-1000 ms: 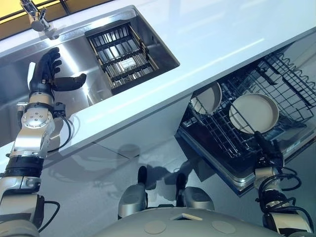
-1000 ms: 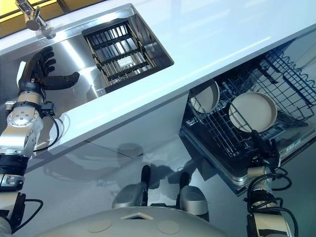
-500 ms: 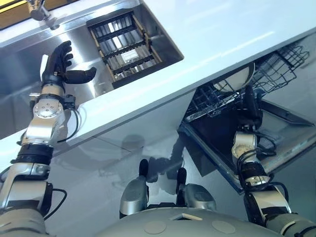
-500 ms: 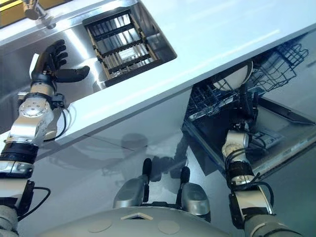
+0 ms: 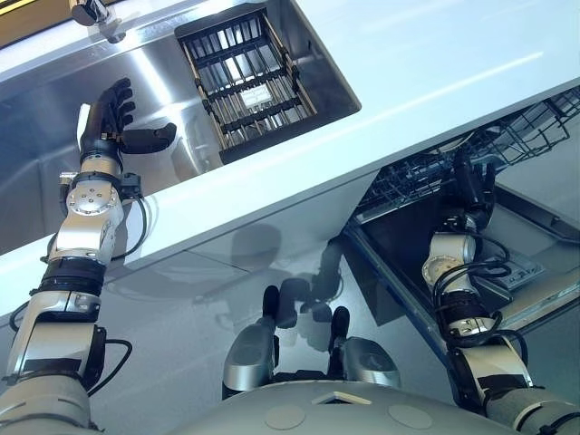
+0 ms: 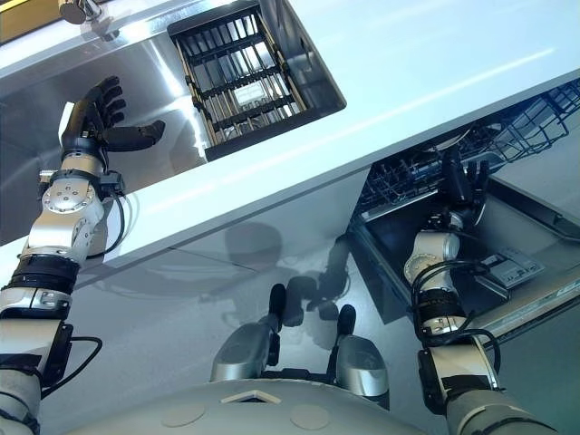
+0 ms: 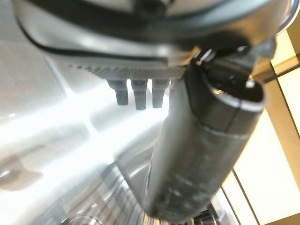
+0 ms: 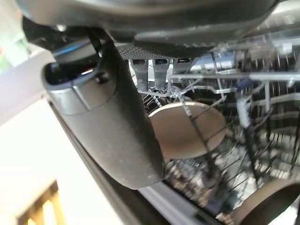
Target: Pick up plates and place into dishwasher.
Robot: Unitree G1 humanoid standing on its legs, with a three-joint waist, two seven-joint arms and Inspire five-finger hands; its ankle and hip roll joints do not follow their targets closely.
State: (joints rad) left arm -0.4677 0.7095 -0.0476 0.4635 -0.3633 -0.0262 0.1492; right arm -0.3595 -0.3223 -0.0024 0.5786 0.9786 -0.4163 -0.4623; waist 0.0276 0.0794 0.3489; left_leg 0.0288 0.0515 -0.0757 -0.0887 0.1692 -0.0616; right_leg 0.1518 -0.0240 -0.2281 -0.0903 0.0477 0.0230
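Two plates sit among the wires of the dishwasher rack (image 5: 535, 136): a beige plate (image 8: 187, 129) just past the right hand's fingertips (image 8: 139, 72), and a second plate (image 8: 262, 206) nearer the wrist camera and partly cut off. The right hand (image 5: 471, 181) is at the front of the rack, under the edge of the white counter (image 5: 435, 63), with its fingers straight and holding nothing; whether the tips touch the wires cannot be told. Below it lies the lowered dishwasher door (image 6: 526, 227). Well apart, the left hand (image 5: 113, 122) hovers over the steel sink (image 5: 54, 181), fingers spread and thumb out, empty. A dark drain basket (image 5: 249, 82) sits in the sink beside it, and the faucet (image 5: 95, 14) stands behind.
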